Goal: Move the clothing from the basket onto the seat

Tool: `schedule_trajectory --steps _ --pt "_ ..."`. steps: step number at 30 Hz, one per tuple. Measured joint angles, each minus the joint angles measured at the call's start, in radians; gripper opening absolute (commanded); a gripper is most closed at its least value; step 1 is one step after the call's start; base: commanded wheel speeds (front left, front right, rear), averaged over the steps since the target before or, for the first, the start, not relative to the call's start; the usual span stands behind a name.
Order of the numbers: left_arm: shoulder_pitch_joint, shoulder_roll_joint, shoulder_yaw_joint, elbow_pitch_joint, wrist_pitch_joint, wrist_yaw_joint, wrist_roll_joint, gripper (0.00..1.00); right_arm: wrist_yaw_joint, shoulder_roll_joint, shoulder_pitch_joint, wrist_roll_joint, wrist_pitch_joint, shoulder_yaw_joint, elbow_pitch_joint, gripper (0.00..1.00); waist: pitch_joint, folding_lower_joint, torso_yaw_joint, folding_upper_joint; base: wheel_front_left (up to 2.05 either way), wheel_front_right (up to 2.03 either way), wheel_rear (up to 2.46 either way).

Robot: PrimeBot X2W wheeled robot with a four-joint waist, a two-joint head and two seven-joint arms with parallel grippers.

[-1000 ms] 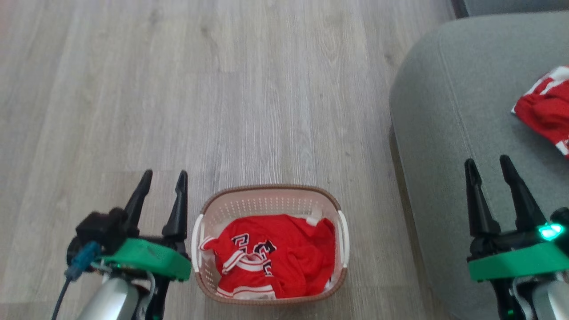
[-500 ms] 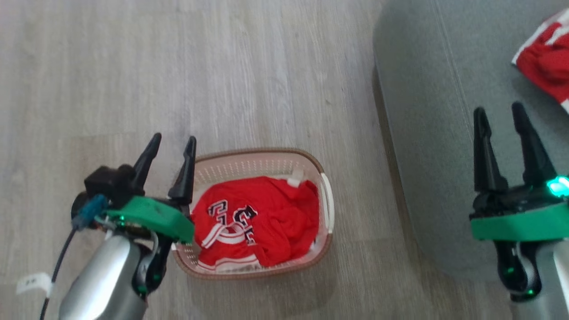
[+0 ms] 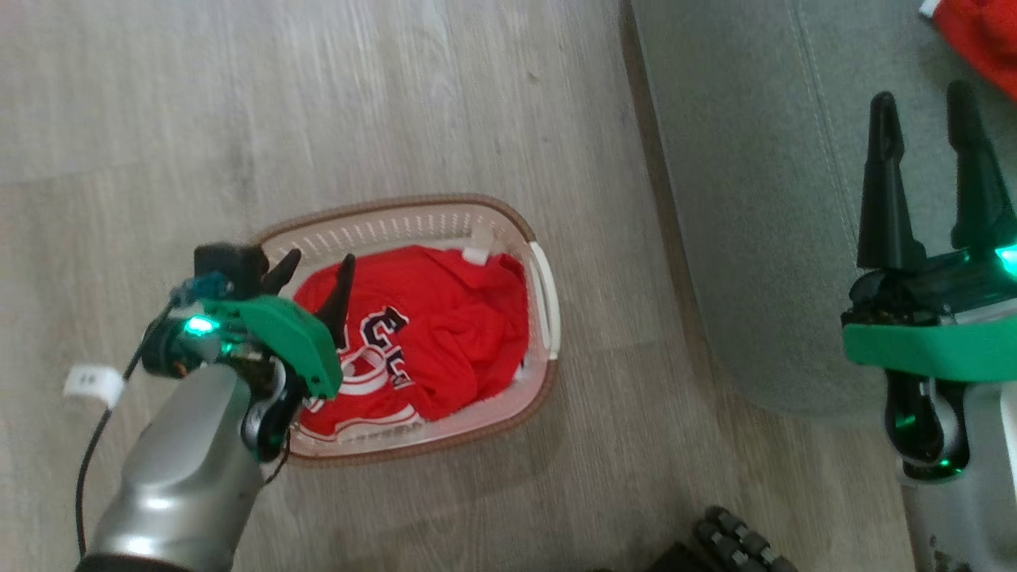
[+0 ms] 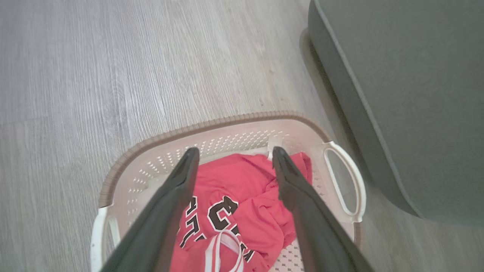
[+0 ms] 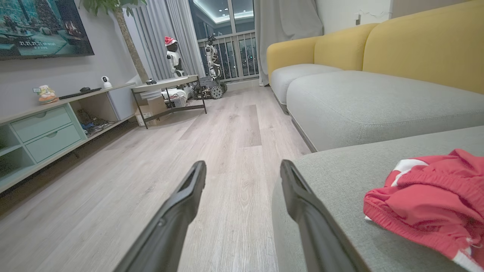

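Observation:
A cream basket [image 3: 508, 225] [image 4: 234, 136] with a brown rim stands on the wood floor left of the grey seat [image 3: 755, 199] [image 4: 408, 75] [image 5: 340, 177]. Red clothing [image 3: 445, 326] [image 4: 242, 181] with black-and-white lettering lies crumpled inside it. My left gripper [image 3: 318, 266] [image 4: 232, 153] hangs open over the basket's left part, fingertips above the fabric, holding nothing. Another red garment [image 3: 977, 32] [image 5: 427, 200] lies on the seat. My right gripper [image 3: 922, 103] [image 5: 242, 168] is open and empty above the seat's front edge.
Wood floor surrounds the basket. A dark wheeled base part [image 3: 731, 540] shows at the bottom edge of the head view. The right wrist view shows a yellow-backed sofa [image 5: 378, 49], a low cabinet [image 5: 45, 128], a side table [image 5: 166, 87] and robots [image 5: 211, 56] by the far window.
The head camera has tilted down and turned, shifting the whole scene up and left. My left gripper has moved from beside the basket's left rim to over the clothing inside it.

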Motion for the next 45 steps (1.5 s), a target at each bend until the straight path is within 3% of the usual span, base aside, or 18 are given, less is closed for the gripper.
schedule_trajectory --steps 18,23,31,40,42,43,44,45 --pt "-0.238 -0.04 -0.102 0.392 0.105 -0.06 0.042 1.0 0.0 0.06 -0.117 -0.005 -0.003 0.024 -0.041 1.0 0.226 -0.0001 -0.112 0.0 0.0 0.0 0.0" --pt "-0.275 -0.039 -0.126 0.493 0.169 -0.058 0.052 1.0 0.0 0.066 -0.143 -0.005 -0.003 0.034 -0.049 1.0 0.286 -0.0001 -0.142 0.0 0.0 0.0 0.0" --pt "-0.331 -0.029 -0.191 0.578 0.302 -0.007 0.107 1.0 0.0 0.086 -0.172 -0.005 -0.003 0.058 -0.052 1.0 0.361 -0.0002 -0.181 0.0 0.0 0.0 0.0" --pt "-0.33 -0.012 -0.221 0.598 0.444 -0.013 0.117 1.0 0.0 0.088 -0.177 -0.005 -0.003 0.069 -0.052 1.0 0.382 -0.0002 -0.193 0.0 0.0 0.0 0.0" --pt "-0.331 -0.011 -0.223 0.6 0.464 -0.026 0.115 0.79 0.0 0.088 -0.177 -0.005 -0.003 0.069 -0.052 1.0 0.384 -0.0002 -0.192 0.0 0.0 0.0 0.0" --pt "-0.331 -0.011 -0.223 0.601 0.464 -0.029 0.115 0.27 0.0 0.089 -0.177 -0.005 -0.003 0.069 -0.052 1.0 0.385 -0.0002 -0.192 0.0 0.0 0.0 0.0" --pt "-0.331 -0.011 -0.224 0.601 0.46 -0.035 0.115 0.0 0.0 0.089 -0.177 -0.005 -0.003 0.069 -0.052 1.0 0.386 -0.0002 -0.191 0.0 0.0 0.0 0.0" --pt "-0.331 -0.011 -0.224 0.601 0.454 -0.04 0.114 0.0 0.0 0.089 -0.178 -0.005 -0.003 0.069 -0.052 1.0 0.386 -0.0002 -0.19 0.0 0.0 0.0 0.0"
